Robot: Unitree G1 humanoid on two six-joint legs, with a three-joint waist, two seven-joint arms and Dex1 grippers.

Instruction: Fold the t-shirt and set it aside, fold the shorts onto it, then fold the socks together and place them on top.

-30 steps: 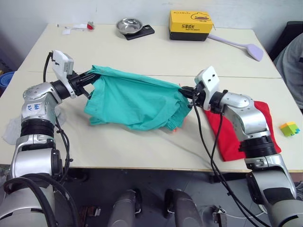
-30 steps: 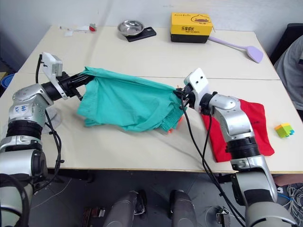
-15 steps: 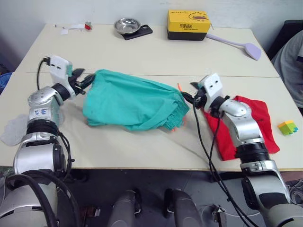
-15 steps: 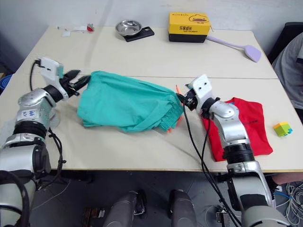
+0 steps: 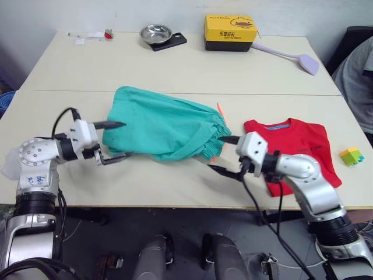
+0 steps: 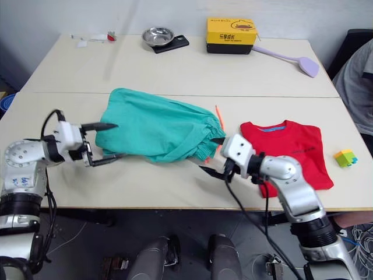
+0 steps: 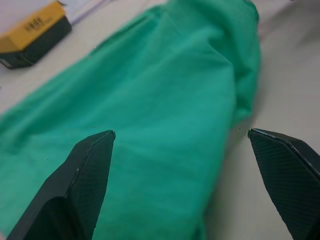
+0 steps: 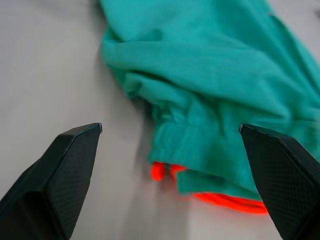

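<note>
The teal-green shorts (image 5: 166, 128) lie loosely bunched on the middle of the table, with the neon-orange drawstring (image 5: 213, 156) poking out at their right end. To their right the red t-shirt (image 5: 297, 143) lies folded flat. My left gripper (image 5: 116, 140) is open at the shorts' left edge, holding nothing. My right gripper (image 5: 225, 156) is open just off their right end, also holding nothing. In the wrist views the shorts (image 7: 165, 125) and drawstring (image 8: 220, 200) sit beyond the spread fingers. The socks (image 5: 8, 166) show as a pale grey patch at the table's left edge, partly behind my left arm.
Along the far edge stand a steel bowl (image 5: 155, 32) on a black slab, a yellow box (image 5: 231, 26) and a lilac spatula (image 5: 306, 61). Coloured blocks (image 5: 354, 156) sit right of the t-shirt. A seated person (image 5: 358, 70) is at the right edge.
Both grippers went from shut on the stretched, lifted shorts to open. The shorts dropped onto the table, and both arms drew back toward the near edge.
</note>
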